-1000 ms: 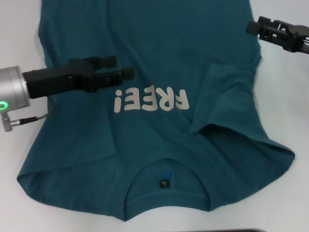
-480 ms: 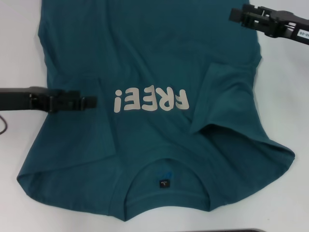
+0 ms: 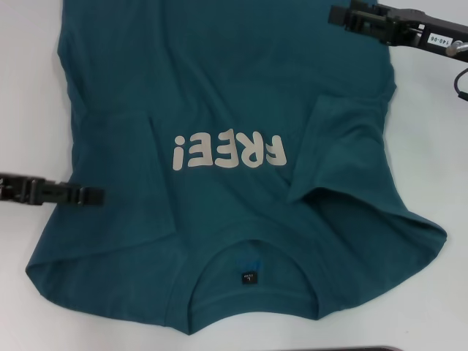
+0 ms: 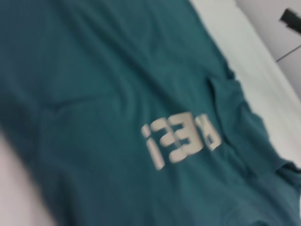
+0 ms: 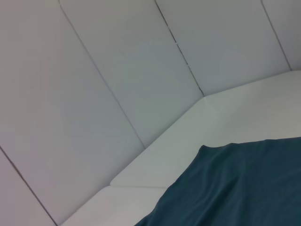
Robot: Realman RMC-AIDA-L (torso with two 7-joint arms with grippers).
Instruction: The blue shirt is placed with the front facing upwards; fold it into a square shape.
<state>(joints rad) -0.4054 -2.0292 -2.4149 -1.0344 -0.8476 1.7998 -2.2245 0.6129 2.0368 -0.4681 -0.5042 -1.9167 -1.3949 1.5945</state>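
Head view first: the blue shirt (image 3: 234, 146) lies spread over the white table (image 3: 29, 88), chest up, collar toward the robot, so the cream "FREE!" lettering (image 3: 229, 151) reads upside down from here. The black neck label (image 3: 248, 278) sits just inside the collar. The sleeve on the robot's right is already folded in over the chest, which looks like the first step toward a square; the left sleeve is folded in too. The left gripper (image 3: 93, 196) hangs low over the shirt's left edge, near that folded sleeve, likely lining up for it; its fingers look drawn close together with nothing between them. The right gripper (image 3: 338, 14) hovers at the far right of the cloth, holding nothing, though whether its fingers are parted I cannot tell.

Against a second ago: the left arm has swung out from over the chest, beside the lettering, to the sleeve edge, while the right has slid inward over the cloth. The shirt itself has not shifted.

Left wrist view: a slanted look across the shirt, lettering mid-picture, folded sleeve beyond it, no fingers showing.

Right wrist view: only a corner of the shirt's hem on the table, with the wall panels (image 5: 117, 70) behind
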